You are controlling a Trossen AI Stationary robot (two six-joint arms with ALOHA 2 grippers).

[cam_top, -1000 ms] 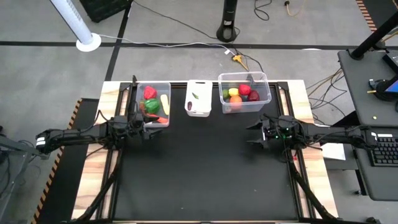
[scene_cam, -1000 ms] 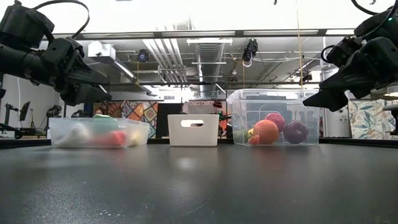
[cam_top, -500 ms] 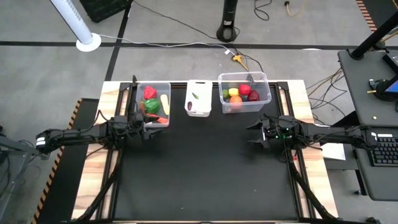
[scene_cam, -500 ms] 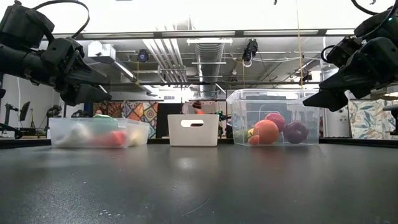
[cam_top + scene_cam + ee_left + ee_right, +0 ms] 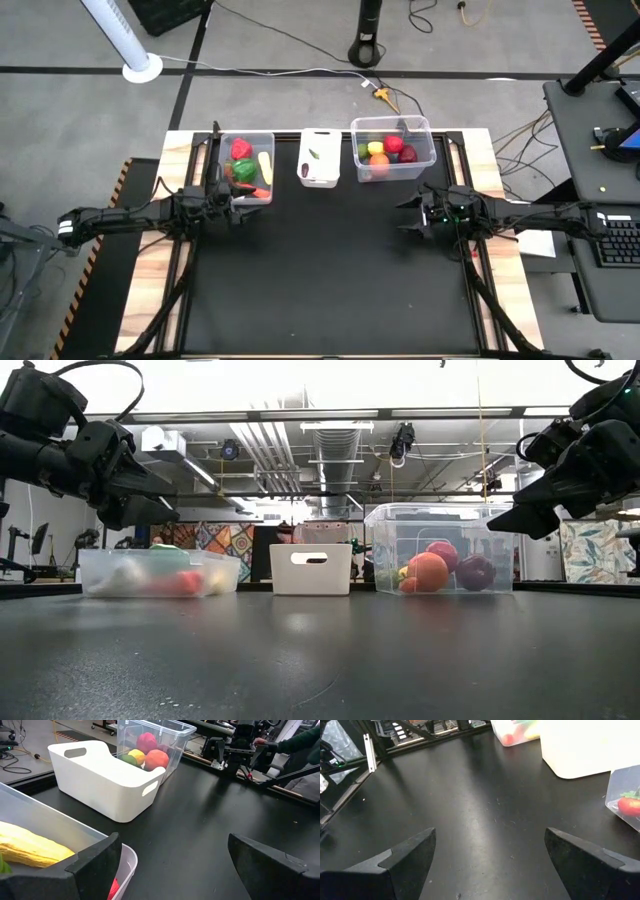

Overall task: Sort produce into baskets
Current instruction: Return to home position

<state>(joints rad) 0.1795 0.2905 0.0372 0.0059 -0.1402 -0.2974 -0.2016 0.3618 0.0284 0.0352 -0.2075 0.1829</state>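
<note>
The produce lies in the baskets at the table's far edge. The left clear tub (image 5: 246, 167) holds a red pepper, a green pepper, a yellow piece and a carrot. The small white tub (image 5: 319, 157) stands in the middle. The wider clear tub (image 5: 393, 148) holds an orange, a lemon, a lime and red pieces. My left gripper (image 5: 238, 207) is open and empty above the table, just in front of the left tub. My right gripper (image 5: 410, 213) is open and empty in front of the wider tub.
The black mat (image 5: 330, 270) is bare between and in front of the arms. A person's sleeve and hand (image 5: 295, 742) show beyond the table's right side. A desk with a keyboard (image 5: 620, 240) stands to the right of the table.
</note>
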